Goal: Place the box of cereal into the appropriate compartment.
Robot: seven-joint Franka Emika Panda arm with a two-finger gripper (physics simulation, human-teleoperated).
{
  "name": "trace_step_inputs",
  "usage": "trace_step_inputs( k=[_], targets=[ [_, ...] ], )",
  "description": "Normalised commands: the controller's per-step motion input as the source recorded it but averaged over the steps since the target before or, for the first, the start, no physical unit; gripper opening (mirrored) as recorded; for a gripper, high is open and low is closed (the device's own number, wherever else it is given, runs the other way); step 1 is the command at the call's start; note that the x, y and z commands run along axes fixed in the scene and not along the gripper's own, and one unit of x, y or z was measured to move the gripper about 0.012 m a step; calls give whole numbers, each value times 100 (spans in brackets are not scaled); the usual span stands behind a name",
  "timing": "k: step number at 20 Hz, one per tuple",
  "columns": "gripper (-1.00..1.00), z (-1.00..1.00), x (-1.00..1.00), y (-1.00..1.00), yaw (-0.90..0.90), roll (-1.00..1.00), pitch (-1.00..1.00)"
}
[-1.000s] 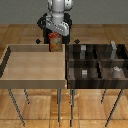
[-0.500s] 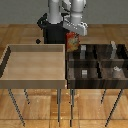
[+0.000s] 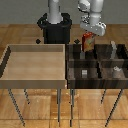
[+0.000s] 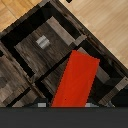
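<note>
The box of cereal is small, upright and red-orange with a tan front. My gripper is shut on its top and holds it in the air above the back left compartment of the dark compartment tray. In the wrist view the box shows as a red slab hanging over the tray's dividers. The fingertips are at the bottom edge, on either side of the box.
A large light wooden tray stands on the exterior view's left, next to the dark tray. Small grey blocks lie in some compartments; one shows in the wrist view. The robot's black base stands behind.
My gripper has carried the cereal box toward the exterior view's right, from above the light tray's back edge to above the dark tray's back left compartment.
</note>
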Motion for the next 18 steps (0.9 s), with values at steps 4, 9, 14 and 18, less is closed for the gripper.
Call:
trace_step_inputs(
  k=[4,9,14,18],
  targets=[
    [-100,0,0,100,0,0,0],
    [-100,0,0,100,0,0,0],
    [-100,0,-7,80,0,0,0],
    [-100,0,-100,0,0,0,0]
  ],
)
